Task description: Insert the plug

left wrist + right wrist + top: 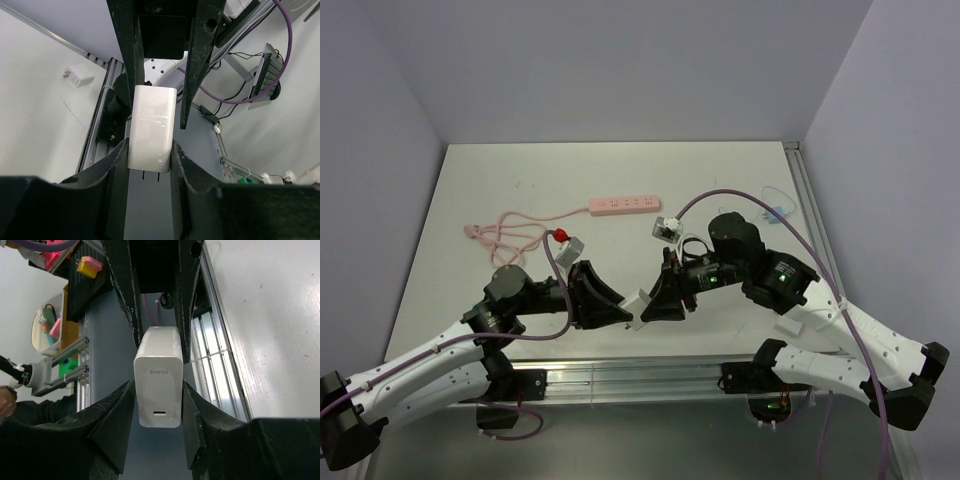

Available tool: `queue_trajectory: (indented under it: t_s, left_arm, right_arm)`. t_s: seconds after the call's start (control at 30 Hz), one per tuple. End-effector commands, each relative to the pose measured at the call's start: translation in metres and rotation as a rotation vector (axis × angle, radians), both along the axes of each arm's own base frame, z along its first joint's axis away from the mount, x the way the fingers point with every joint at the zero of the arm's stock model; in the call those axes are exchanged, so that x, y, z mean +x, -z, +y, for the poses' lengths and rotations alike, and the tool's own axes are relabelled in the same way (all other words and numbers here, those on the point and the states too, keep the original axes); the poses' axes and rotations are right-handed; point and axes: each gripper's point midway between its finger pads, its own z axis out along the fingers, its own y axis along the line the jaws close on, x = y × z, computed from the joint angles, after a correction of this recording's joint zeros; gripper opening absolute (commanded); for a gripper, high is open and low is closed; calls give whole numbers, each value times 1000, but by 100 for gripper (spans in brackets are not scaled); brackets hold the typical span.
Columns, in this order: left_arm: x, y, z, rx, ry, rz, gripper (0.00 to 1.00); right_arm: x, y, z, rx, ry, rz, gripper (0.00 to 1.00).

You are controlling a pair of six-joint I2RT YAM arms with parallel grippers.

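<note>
**While the arms meet at a white charger (638, 299), a light blue thing lies well off to the right**

Where the left arm (430, 360) and the right arm (840, 335) come together near the front edge of the desk (520, 190), the white charger sits between their tips. The left jaws are closed on it. In the left wrist view both near fingers (119, 162) press against the block's sides, and two short dark lines show at its near end. The right jaws reach in from the opposite side, around the end that carries the lettering and a slot-shaped port. They stand parted rather than clamped. Seen from the left wrist, one of their fingers (192, 75) is off the block's side with a sliver of background between, while the other lies against it.

Another thing, small and light blue and white, rests on the desk near the rail (810, 220) on the right-hand edge. Its thin pale cable (778, 187) loops behind it. This thing is touched by neither set of jaws and is well apart from the charger.

Farther back, about mid-desk, a pink power strip (625, 205) lies lengthwise from left to right. Its pink cord (505, 232) trails off to the left in loose loops. The light blue thing lies to the right of the strip, apart from it.
</note>
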Motion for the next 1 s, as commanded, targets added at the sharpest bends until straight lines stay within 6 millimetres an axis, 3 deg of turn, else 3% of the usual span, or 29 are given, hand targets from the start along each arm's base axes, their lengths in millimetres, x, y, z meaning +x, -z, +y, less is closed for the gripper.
queue_trajectory:
  t_s: [0.0, 0.1, 0.17, 0.2, 0.27, 0.3, 0.33, 0.37, 0.4, 0.47, 0.53, 0.57, 0.63, 0.8, 0.97]
  left_arm:
    - [0, -7, 1, -28, 0, -29, 1]
    - [-2, -8, 1, -35, 8, -34, 1]
    - [-2, -9, 1, -35, 13, -32, 1]
    - [-1, -10, 0, -32, 9, -32, 1]
    - [2, -3, -2, -3, -2, -14, 1]
    - [8, -4, -3, 11, -30, -1, 7]
    - [22, -2, -4, 26, -112, 23, 19]
    - [31, 0, -3, 40, -159, 40, 48]
    - [54, 8, 2, 81, -300, 86, 60]
    - [81, 19, 15, 137, -488, 158, 89]
    - [115, 41, 49, 236, -774, 274, 92]
    - [122, 48, 62, 263, -862, 307, 92]
    - [132, 59, 86, 303, -1005, 356, 94]
    - [134, 68, 105, 307, -1095, 375, 91]
    - [130, 72, 109, 255, -1092, 399, 89]
  right_arm:
    - [-6, -34, 6, 102, -77, -69, 48]
    - [-12, -33, 4, 107, -108, -60, 42]
    - [-13, -33, 4, 108, -117, -58, 22]
    - [-14, -32, 4, 103, -123, -54, 0]
    - [-12, -28, 5, 86, -121, -40, 0]
    - [-9, -25, 6, 72, -107, -45, 0]
    - [-7, -23, 6, 55, -94, -37, 0]
    - [-2, -18, 7, 33, -70, -35, 0]
    - [7, -16, 6, -6, -17, -47, 0]
    - [31, -19, 7, -72, 97, -80, 0]
    - [63, -10, -3, -186, 272, -127, 0]
    - [80, -18, -3, -212, 343, -152, 0]
    - [118, -12, -19, -334, 536, -211, 0]
    - [191, -2, -17, -491, 735, -310, 0]
    - [261, 17, -9, -622, 875, -290, 0]
